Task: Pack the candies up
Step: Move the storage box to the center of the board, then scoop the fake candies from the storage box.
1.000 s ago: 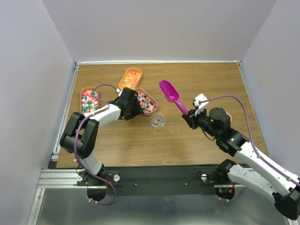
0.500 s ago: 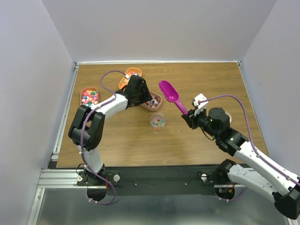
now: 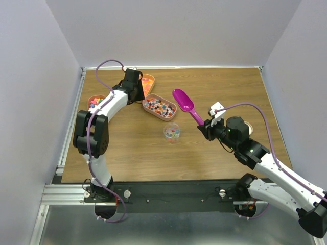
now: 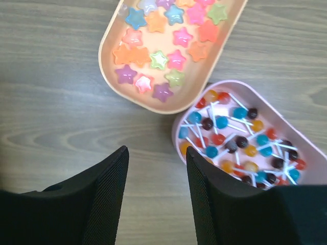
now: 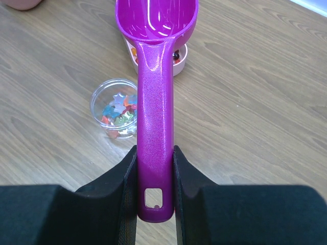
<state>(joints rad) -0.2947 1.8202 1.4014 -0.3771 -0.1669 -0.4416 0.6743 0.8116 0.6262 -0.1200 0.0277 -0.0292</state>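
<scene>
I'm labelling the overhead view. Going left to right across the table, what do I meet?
Pink candy tray → lollipop tray → magenta scoop → right gripper, shut on the scoop's handle. The star tray and clear cup overlap these, so they are left out.

This looks like a robot test booth in a lab rather than a home or shop. A wood-grain table point(image 3: 204, 153) is boxed in by plain pale walls point(image 3: 173, 30) on three sides. A left arm point(image 3: 110, 104) and a right arm point(image 3: 265, 163), both white and black, are bolted to a metal rail point(image 3: 61, 193) along the near edge. Purple cables point(image 3: 255, 106) loop along them.
</scene>
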